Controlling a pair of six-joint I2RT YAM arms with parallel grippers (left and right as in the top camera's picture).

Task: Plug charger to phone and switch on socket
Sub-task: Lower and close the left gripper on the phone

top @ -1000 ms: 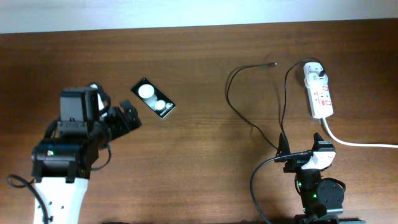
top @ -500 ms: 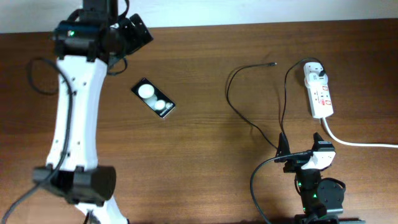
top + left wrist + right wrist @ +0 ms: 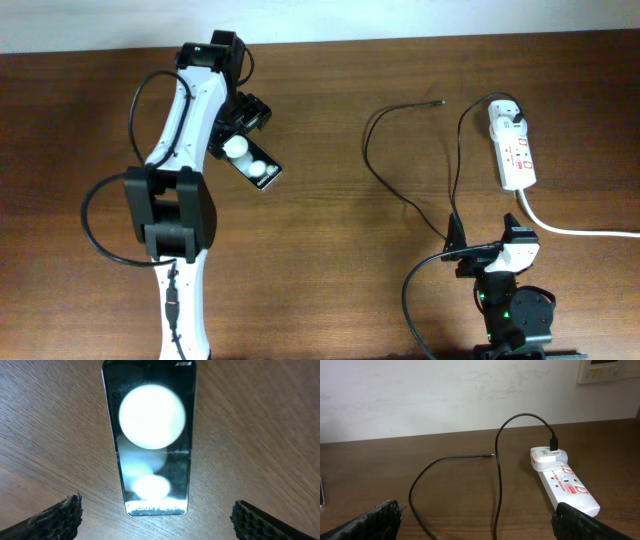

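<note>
Left wrist view alone shows left gripper [image 3: 160,517] jaws apart over phone [image 3: 150,435]; right gripper [image 3: 477,521] jaws also apart. Left gripper was farther off earlier.

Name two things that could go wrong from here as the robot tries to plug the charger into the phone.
1. The phone lies flat and glossy between the open left fingers; closing may push or spin it rather than grip it.
2. The charger's tip lies far off, and its thin cable loops past the right arm; dragging it may snag or tug the socket.
</note>
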